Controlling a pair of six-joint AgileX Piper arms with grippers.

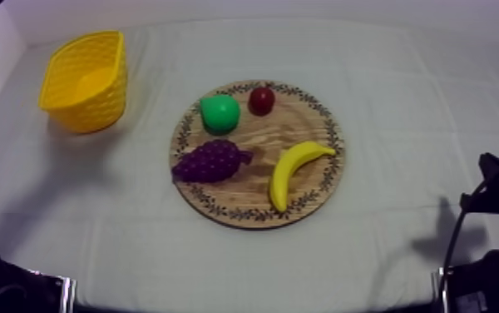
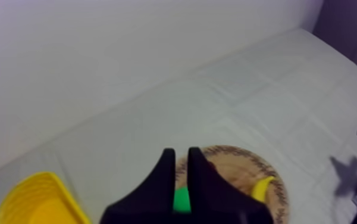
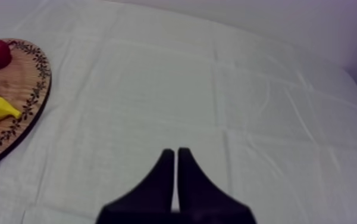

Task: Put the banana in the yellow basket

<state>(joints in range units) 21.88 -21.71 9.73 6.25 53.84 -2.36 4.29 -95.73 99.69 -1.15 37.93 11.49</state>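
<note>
Both left fingers (image 2: 164,179) and right fingers (image 3: 165,174) clenched, empty; banana (image 1: 290,171) untouched on wooden board (image 1: 254,181)

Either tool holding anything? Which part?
Nothing held. Left tool and right tool are both shut empty; the banana lies untouched on the board.

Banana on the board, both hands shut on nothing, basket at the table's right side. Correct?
No: the yellow basket stands at the table's left side, as the top view shows. The banana does lie on the wooden board, and the left hand and right hand are shut on nothing.
</note>
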